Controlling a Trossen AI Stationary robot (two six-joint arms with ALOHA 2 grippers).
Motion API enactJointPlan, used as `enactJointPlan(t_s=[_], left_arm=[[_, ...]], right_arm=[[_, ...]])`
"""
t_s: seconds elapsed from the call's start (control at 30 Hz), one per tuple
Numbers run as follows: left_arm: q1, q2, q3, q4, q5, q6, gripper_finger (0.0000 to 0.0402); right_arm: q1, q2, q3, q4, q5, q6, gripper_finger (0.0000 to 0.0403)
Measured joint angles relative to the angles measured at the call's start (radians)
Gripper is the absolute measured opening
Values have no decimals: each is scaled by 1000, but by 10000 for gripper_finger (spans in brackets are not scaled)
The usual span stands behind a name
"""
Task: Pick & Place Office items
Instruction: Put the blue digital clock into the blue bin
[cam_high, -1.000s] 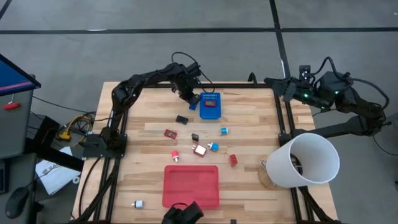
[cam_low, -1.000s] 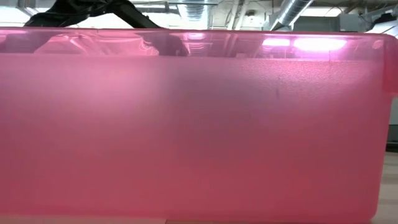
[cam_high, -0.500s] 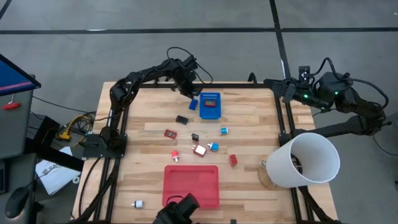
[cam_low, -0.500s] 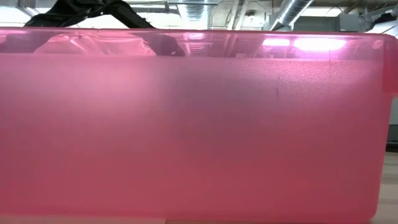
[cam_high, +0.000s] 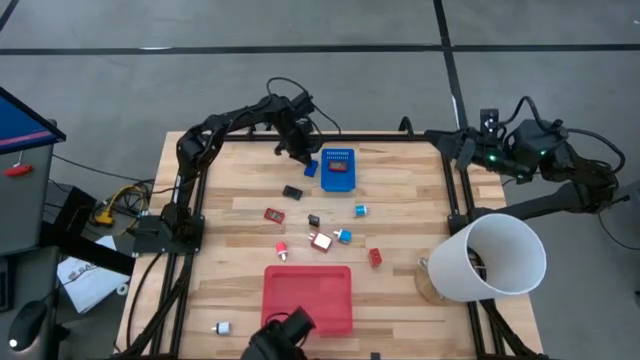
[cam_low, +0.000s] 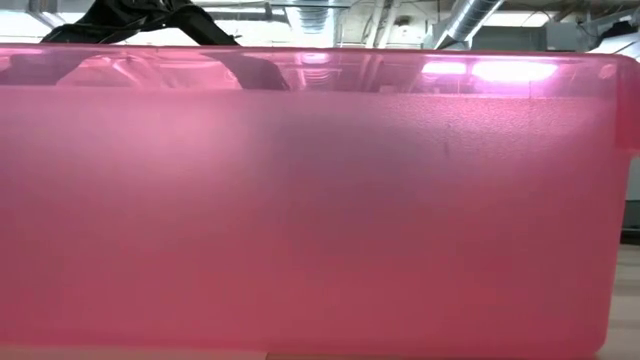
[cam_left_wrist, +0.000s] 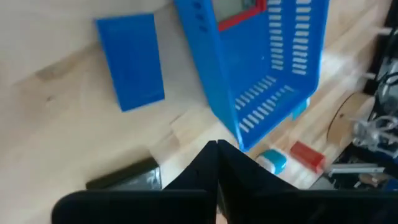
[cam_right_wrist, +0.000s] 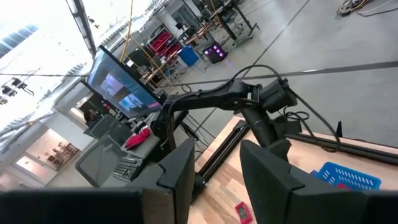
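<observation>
On the bench (cam_high: 400, 200) lie nine loose office items: a blue block (cam_high: 311, 168), a black piece (cam_high: 292, 192), a red piece (cam_high: 272, 214), a small black piece (cam_high: 314, 220), a blue-and-white piece (cam_high: 360, 210), another blue-and-white piece (cam_high: 343, 236), a red-and-white square (cam_high: 321, 241), a small red-and-white piece (cam_high: 282, 250) and a red block (cam_high: 375, 257). A tenth, white and silver, sits near the bench's front left corner (cam_high: 221, 327). One blue bin (cam_high: 338, 170) at the far side holds one more red item (cam_high: 337, 167). One red tray (cam_high: 307, 297) lies near the front edge, and one white cup (cam_high: 488, 257) stands at the right edge.

The left gripper (cam_high: 298, 148) hangs at the far edge with its fingers together and nothing between them; the blue block lies just beside it, the bin right next to that. The right gripper (cam_right_wrist: 214, 171) is off the bench's right far corner, fingers apart and empty, well away from all the items.
</observation>
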Motion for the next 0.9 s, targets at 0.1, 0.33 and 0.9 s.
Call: enactJointPlan(t_s=[0.1,0.33,0.9], left_arm=[[7,0,-12,54,0,-39,0],[38,-16,-123,293,82,-182,0],[28,-214,-640,1058,21,-555,0]], right_arm=[[1,0,0,-9,0,-7,123],[1,-1,0,-30,0,-18,123],[-2,-1,0,-27,0,-18,123]])
